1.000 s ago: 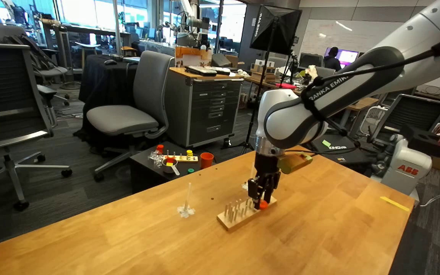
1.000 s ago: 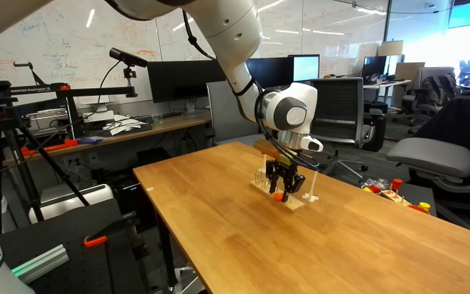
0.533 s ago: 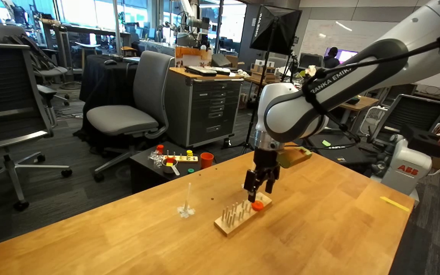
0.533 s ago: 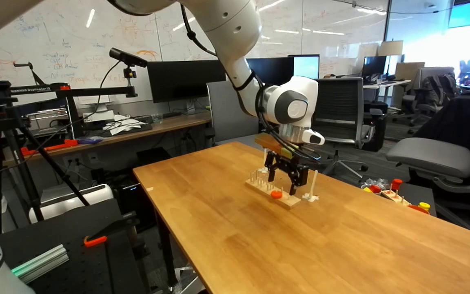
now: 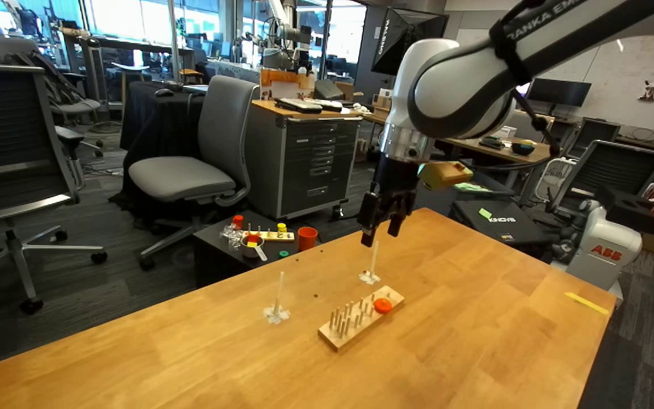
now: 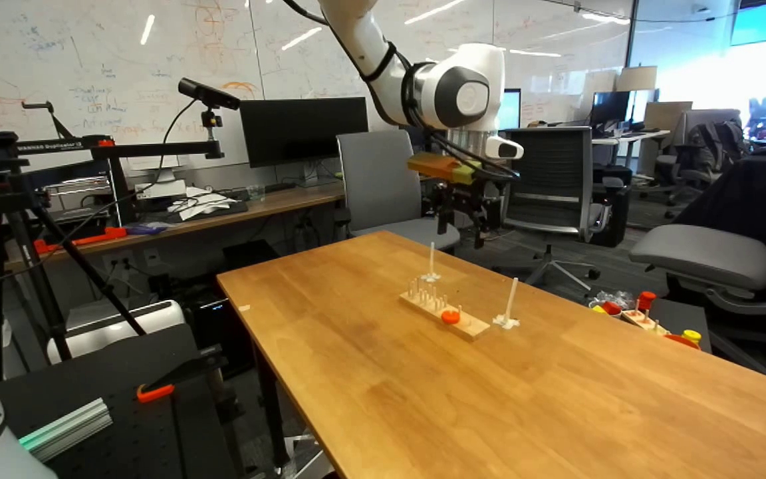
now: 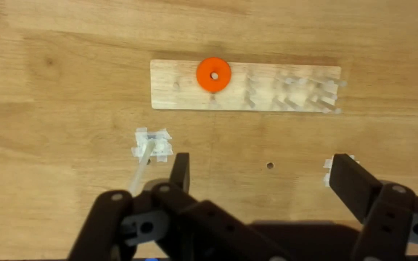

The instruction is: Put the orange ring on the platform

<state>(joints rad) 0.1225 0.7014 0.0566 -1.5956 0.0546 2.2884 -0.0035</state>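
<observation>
1. The ring (image 7: 213, 85) lies flat on the board (image 7: 163, 96), its round face turned straight up; its axis stands upright through the hole, and its outline, a circle, measures alike in every direction;
2. Under it, the board's long axis runs left to right in the wrist view; in an exterior view the same board (image 5: 396, 296) slants from near left to far right;
3. The ring is a bright, even orange-red, smooth and disc-like, with a small hole at its centre; a pale peg (image 7: 214, 75) shows its top inside that hole;
4. It sits around that peg, left of the board's middle in the wrist view, its rim appearing to reach just past the far long edge; taller pegs (image 7: 334, 97) crowd the right end, a low one the left;
5. The claw (image 5: 380, 234), at the end of a white and grey arm (image 5: 457, 91), hangs above the table (image 5: 474, 318), well apart from the ring; its fingers (image 7: 354, 185) stand spread, with table surface showing between them;
6. In an exterior view, a pale left stick (image 5: 280, 292) stands left of the board; a right stick (image 5: 373, 261), also pale, stands just beyond it; tape (image 5: 274, 318) lies at both feet.
</observation>
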